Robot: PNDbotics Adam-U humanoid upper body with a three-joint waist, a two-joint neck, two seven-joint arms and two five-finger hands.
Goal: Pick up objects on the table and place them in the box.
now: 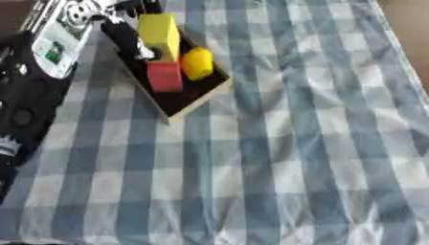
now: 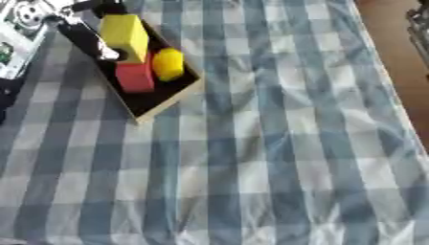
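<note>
A shallow box (image 1: 194, 104) with a black floor and a pale wooden rim lies at the upper left of the checked cloth. Inside it are a red block (image 1: 164, 75), a rounded yellow object (image 1: 197, 62) and a tall yellow block (image 1: 159, 29) leaning over the red one. My left hand (image 1: 124, 31) reaches into the box from the upper left. One dark finger runs down the yellow block's left face and another dark part sits at its far end, so the hand is shut on that block. Part of the right hand shows at the upper right edge of the right eye view.
My left forearm (image 1: 55, 45), black with a white panel, fills the left edge beside the box. The blue and white checked tablecloth (image 1: 276, 158) covers the table. Brown floor (image 2: 402, 57) and part of my right hand lie past the right edge.
</note>
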